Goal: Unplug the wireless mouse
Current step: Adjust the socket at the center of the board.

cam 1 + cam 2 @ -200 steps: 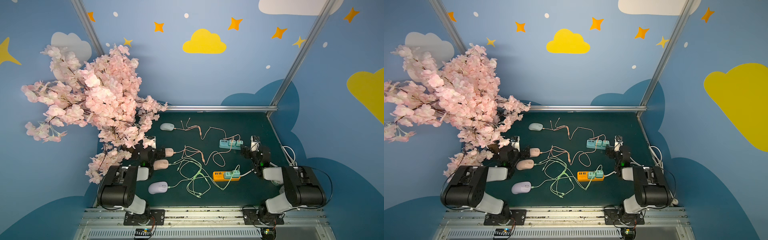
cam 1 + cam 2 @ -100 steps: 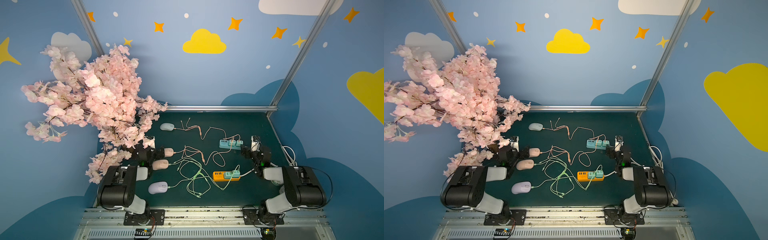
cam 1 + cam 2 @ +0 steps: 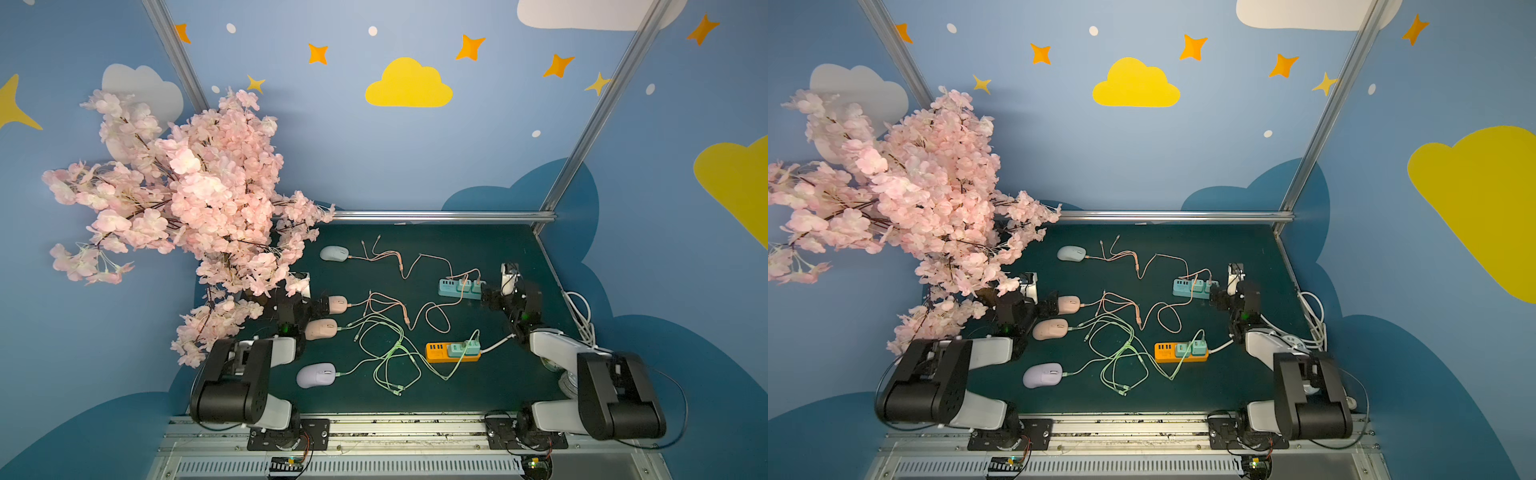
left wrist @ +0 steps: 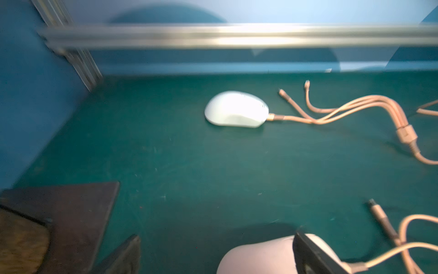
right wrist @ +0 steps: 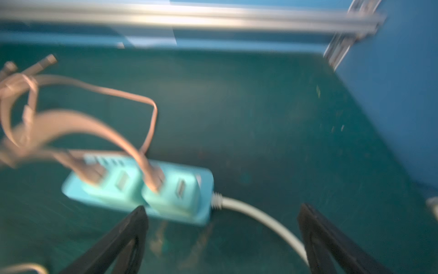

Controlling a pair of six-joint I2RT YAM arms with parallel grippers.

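The pink mouse point(image 3: 337, 304) lies close to the left edge of the desk point(image 3: 490, 386), about midway between front and rear. Its pink cable point(image 3: 356, 305) is seated in its nose. The left gripper point(image 4: 215, 237) sits at the mouse's tail. In the left wrist view its fingers point(image 4: 310, 256) stand wide apart, one overlapping the mouse body, and nothing is clamped. The right gripper point(image 5: 224, 207) hovers just beside the teal power strip point(image 5: 139, 187) near the right edge, fingers apart and empty.

Change: over the last second the right arm shifts and the left arm shifts slightly in both top views, while no mouse or cable does, and both sets of fingers remain fully spread. Both wrist views are smeared, which fits this motion.

Judgement: the task stands at the approach stage and the plug is not yet withdrawn. The next move calls for bracing the mouse, then pulling the connector straight out.

The beige mouse point(image 3: 321, 330), lilac mouse point(image 3: 316, 375) and grey-white mouse point(image 4: 237, 109) are also cabled.

Writing: no brand, label or text is legible on any mouse, strip or charger. The walls carry only star and cloud shapes.
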